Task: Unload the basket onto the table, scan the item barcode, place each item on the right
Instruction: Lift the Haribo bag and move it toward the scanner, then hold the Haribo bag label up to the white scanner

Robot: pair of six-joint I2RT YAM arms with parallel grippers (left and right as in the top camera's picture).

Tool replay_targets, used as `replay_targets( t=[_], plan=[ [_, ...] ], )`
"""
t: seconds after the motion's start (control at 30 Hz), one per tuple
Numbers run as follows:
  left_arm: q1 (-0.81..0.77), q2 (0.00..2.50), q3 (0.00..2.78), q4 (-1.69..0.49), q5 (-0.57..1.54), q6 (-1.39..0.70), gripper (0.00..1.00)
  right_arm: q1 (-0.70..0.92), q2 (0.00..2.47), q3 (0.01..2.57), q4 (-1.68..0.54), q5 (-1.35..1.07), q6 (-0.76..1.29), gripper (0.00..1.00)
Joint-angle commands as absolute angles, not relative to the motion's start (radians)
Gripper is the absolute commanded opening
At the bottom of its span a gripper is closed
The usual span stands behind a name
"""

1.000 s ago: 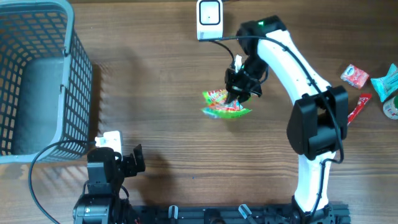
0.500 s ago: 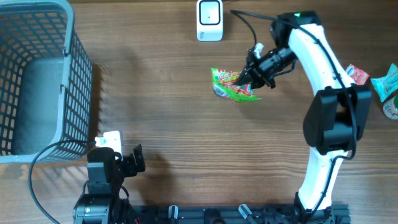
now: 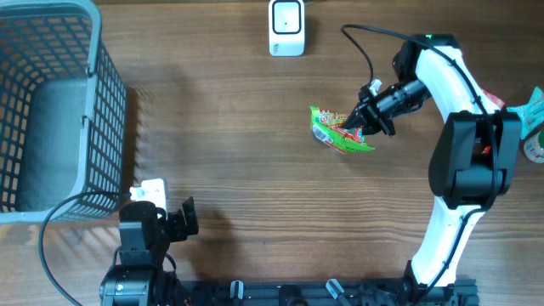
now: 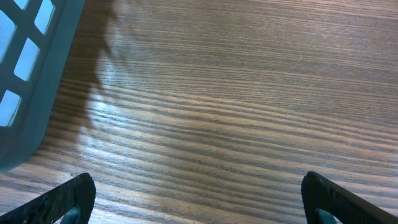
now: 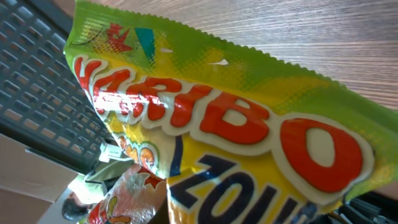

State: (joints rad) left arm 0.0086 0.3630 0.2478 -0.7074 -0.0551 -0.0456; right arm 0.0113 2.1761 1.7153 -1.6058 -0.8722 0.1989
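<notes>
Basket: a grey mesh basket stands at the far left of the wooden table.
Left gripper: the left gripper sits low at the near-left, close to the basket's corner. Its jaws are spread wide, with nothing but wood grain between them.
Scanner: the white barcode scanner stands at the far edge, about mid-table.
Haribo bag: and here's the item, a green-and-yellow Haribo bag. It looks lifted off the wood, right of and nearer than the scanner, well apart from it.
Right gripper: the right gripper is pinched tight on the bag's right end, so the bag sticks out leftward. Its wrist camera is filled with the bag's printed front.
Spare items: a teal packet waits at the far right edge.
Done so far: the pick looks complete, with the bag up and under control.
Left to do: the scan itself. By my read, the bag has to travel to the scanner and turn its barcode side toward it. I can't make out a barcode for certain.
</notes>
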Motion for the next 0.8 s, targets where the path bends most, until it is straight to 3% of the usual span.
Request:
replay_targets(
  t=[0.0,0.13,0.3,0.47,0.77],
  plan=[
    [0.013,0.361,0.244,-0.704,-0.065,-0.033,1.0,0.006,2.15,1.712,-1.612,-0.888,0.155,0.05],
    [0.013,0.361,0.244,-0.704,-0.064,-0.033,1.0,0.006,2.148,1.763,-1.611,-0.877,0.12,0.04],
    [0.013,0.361,0.244,-0.704,-0.065,-0.033,1.0,0.009,2.107,1.934,-1.547,-0.73,0.29,0.04],
    [0.013,0.361,0.244,-0.704,-0.065,-0.033,1.0,0.04,2.064,2.004,-1.258,-0.407,0.53,0.04],
    [0.013,0.361,0.244,-0.704,-0.065,-0.033,1.0,0.286,2.106,2.003,-0.689,0.058,0.602,0.05]
  ],
)
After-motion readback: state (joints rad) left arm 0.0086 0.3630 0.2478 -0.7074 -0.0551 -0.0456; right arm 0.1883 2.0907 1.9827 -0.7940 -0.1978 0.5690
